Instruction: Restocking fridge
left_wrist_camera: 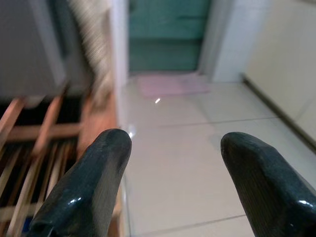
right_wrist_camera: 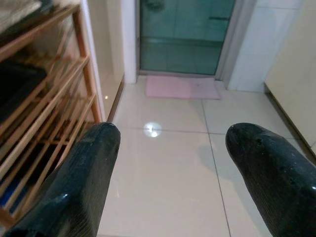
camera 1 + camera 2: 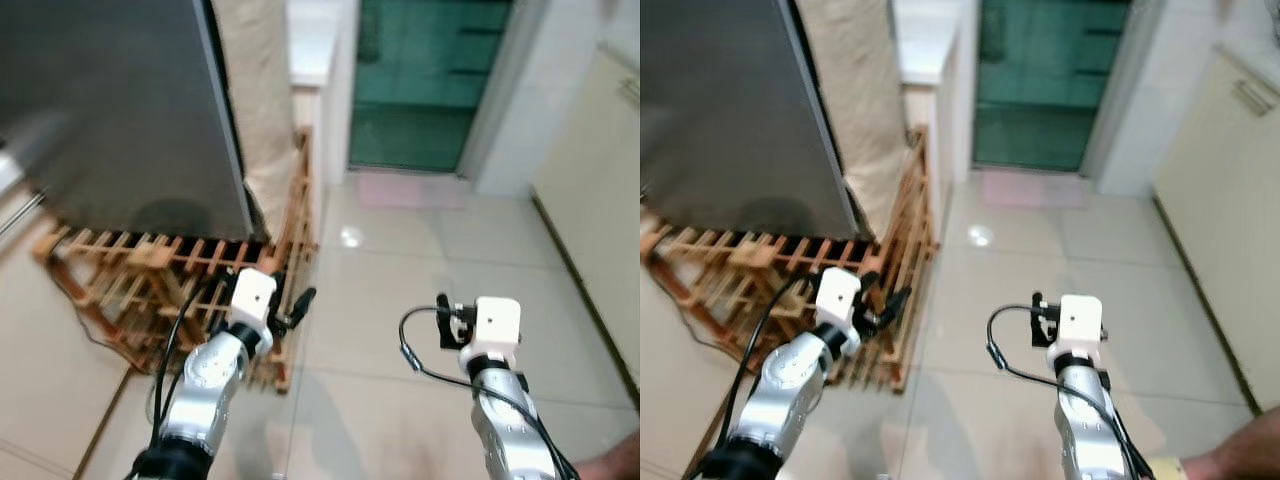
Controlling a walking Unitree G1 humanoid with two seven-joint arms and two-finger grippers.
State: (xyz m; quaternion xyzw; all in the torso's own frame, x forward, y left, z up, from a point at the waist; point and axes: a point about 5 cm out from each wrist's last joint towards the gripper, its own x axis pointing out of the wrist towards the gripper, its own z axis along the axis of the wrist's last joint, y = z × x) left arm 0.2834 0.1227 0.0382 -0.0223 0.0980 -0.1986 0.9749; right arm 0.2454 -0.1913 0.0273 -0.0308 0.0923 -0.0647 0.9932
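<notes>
We have hardly begun. Our left claw (image 3: 300,305) and right claw (image 2: 173,173) are both spread apart and hold nothing. The grey fridge (image 3: 110,110) stands on a wooden rack (image 3: 150,275), beside our left arm, door closed. We see no food to put in yet.

Fridge (image 3: 120,110) top beyond frame edge

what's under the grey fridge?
The grey fridge stands on a slatted wooden rack; dark gaps show between the slats, and a cable trails at its front. What is deeper beneath is covered.
</notes>
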